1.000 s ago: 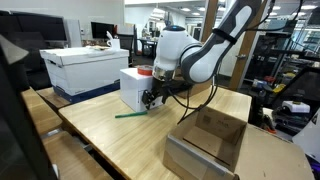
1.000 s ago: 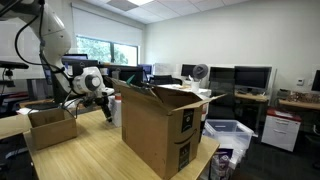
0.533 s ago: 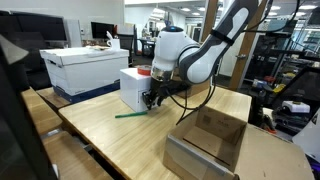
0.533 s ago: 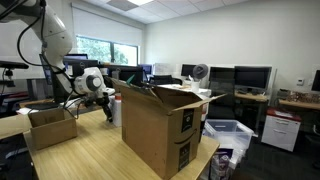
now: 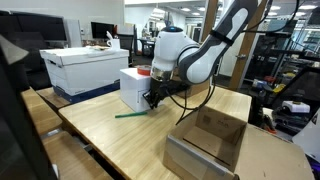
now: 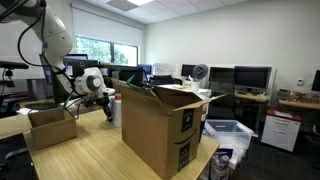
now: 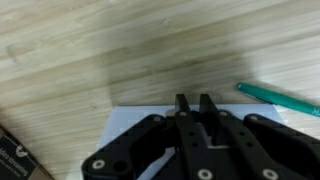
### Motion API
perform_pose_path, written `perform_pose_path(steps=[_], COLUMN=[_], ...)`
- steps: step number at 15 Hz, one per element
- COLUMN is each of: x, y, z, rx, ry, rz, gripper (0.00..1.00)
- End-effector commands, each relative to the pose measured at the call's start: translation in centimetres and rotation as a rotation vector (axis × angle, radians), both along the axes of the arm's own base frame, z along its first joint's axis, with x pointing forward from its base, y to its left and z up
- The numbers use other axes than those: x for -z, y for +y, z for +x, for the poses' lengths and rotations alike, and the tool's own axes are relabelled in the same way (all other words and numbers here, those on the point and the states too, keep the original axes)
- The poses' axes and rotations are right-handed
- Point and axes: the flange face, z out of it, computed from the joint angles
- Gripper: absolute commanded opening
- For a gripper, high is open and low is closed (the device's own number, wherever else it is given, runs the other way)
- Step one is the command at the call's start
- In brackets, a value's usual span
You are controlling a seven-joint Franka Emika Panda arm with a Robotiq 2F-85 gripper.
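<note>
Wrist view, green pen (image 7: 278, 97) near gripper (image 7: 193, 104), apart

Open cardboard box (image 5: 197, 158) on wooden table (image 5: 110, 140), tall cardboard box (image 6: 155, 130), white storage box (image 5: 85, 70), monitors (image 6: 252, 76)

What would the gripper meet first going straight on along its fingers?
Likely the wooden table top just beyond the fingers; how far off it is cannot be judged.

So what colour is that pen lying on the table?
The pen is teal green; the wrist view shows it best.
</note>
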Motion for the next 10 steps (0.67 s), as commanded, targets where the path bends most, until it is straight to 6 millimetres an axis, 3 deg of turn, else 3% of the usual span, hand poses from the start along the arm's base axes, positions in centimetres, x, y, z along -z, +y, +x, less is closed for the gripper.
perform_pose_path(steps=[1,10], x=[-0.1,-0.2], y=[0.0,-0.1], z=[-0.1,-1.8], rx=[-0.028,-0.08], ry=[-0.001,0.073], rz=[-0.009,-0.021], gripper=[0.07,0.07])
